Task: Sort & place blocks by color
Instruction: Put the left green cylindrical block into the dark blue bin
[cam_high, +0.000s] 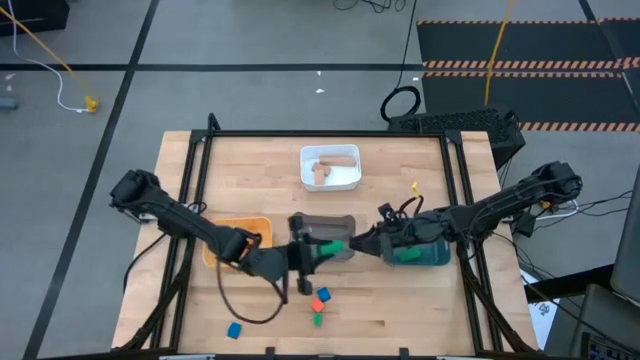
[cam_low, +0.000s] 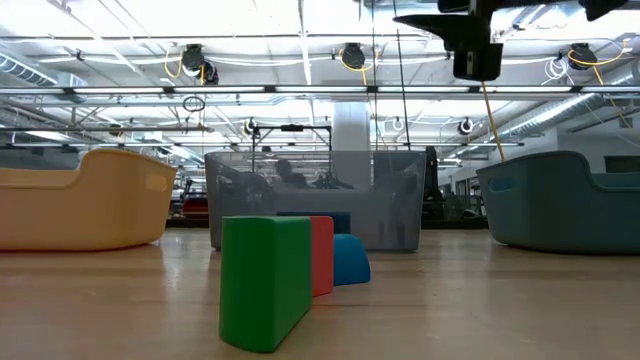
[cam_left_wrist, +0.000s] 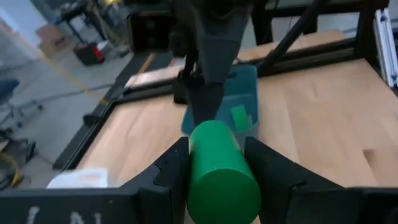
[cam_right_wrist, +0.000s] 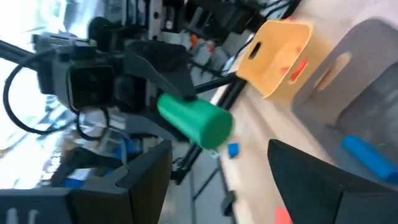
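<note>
My left gripper (cam_high: 312, 252) is shut on a green cylinder block (cam_left_wrist: 221, 171) above the grey tray (cam_high: 322, 228). My right gripper (cam_right_wrist: 219, 149) is open and faces it from the right; the cylinder's free end (cam_right_wrist: 214, 127) lies just ahead of its fingers, apart from them. A red-orange block (cam_high: 322, 295), a blue block (cam_high: 315, 305) and a green block (cam_high: 318, 320) rest on the table near its front edge, and another blue block (cam_high: 234, 330) lies further left. Tan blocks (cam_high: 328, 168) lie in the white tray. The teal tray (cam_left_wrist: 249, 87) holds a green block (cam_left_wrist: 239, 115). My left gripper pinches the green cylinder between its two fingers (cam_left_wrist: 171, 165), which press on its round side (cam_left_wrist: 199, 155). The fingers come level from the table's left and lie along the cylinder. Its far end (cam_high: 335, 246) sticks out past the fingertips, and it is lifted clear of the table.
The yellow tray (cam_high: 240, 238) sits under my left arm, the grey tray in the middle, the teal tray (cam_high: 425, 250) under my right arm and the white tray (cam_high: 330, 182) toward the far edge. Bare wood (cam_high: 400, 310) lies along the front right. A black frame rims the table.
</note>
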